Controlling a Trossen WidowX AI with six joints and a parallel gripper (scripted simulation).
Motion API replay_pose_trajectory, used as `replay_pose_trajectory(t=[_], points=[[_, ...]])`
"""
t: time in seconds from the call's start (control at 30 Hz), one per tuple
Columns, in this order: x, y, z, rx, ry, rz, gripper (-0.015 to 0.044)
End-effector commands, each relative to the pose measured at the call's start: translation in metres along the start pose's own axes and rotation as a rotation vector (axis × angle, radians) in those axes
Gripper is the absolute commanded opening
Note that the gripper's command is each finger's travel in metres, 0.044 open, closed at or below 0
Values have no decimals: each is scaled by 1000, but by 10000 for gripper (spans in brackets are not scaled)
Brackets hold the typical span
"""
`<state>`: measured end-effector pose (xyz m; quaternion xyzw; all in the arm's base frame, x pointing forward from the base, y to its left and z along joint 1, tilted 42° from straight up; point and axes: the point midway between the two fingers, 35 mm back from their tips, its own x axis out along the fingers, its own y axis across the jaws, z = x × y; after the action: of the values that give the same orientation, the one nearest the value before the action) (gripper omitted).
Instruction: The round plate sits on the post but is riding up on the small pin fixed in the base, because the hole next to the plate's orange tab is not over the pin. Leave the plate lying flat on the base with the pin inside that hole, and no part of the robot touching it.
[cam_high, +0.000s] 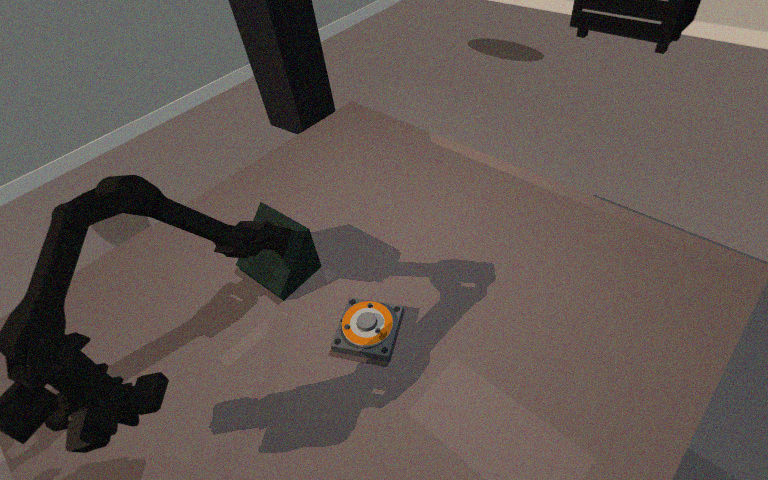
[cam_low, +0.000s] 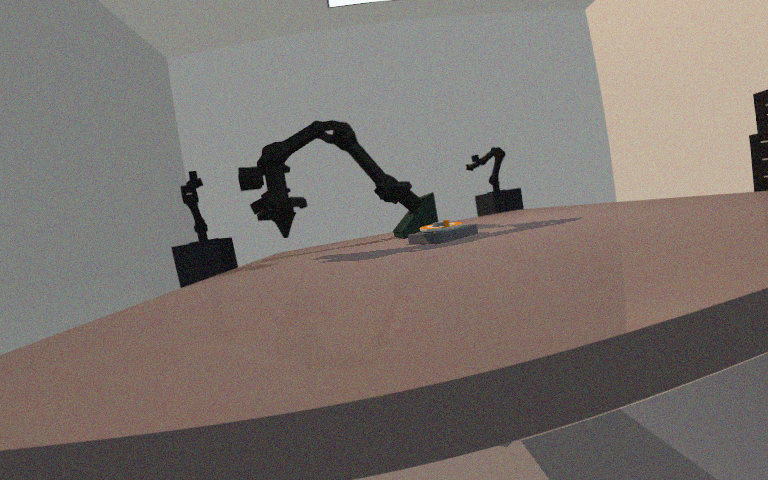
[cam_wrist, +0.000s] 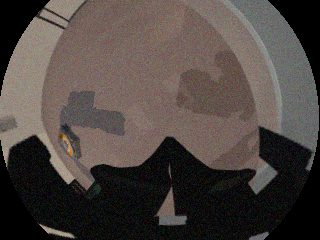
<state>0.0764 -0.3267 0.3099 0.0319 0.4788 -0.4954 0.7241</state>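
From the top, the orange plate (cam_high: 367, 323) sits on its grey base (cam_high: 390, 345) mid-bench. The exterior view shows the pincer (cam_low: 282, 229) hanging far left of it. At the wrist, its fingertips meet, empty.

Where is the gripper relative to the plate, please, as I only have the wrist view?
Observer: The exterior view shows the gripper hanging above the table, tip down, well apart from the plate.
Operator: Is anything of the robot touching the plate?
Observer: No; from above, the plate lies round the post with nothing on it, beside the arm's green mount.
Operator: Can you see the tab?
Observer: Yes; in the exterior view the orange tab stands up from the plate.
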Motion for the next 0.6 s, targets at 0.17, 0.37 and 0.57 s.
replay_pose_trajectory(t=[0.17,0.37,0.57], points=[[28,121,27,-56,77,165,0],[34,193,30,-142,117,203,0],[36,267,16,-231,167,201,0]])
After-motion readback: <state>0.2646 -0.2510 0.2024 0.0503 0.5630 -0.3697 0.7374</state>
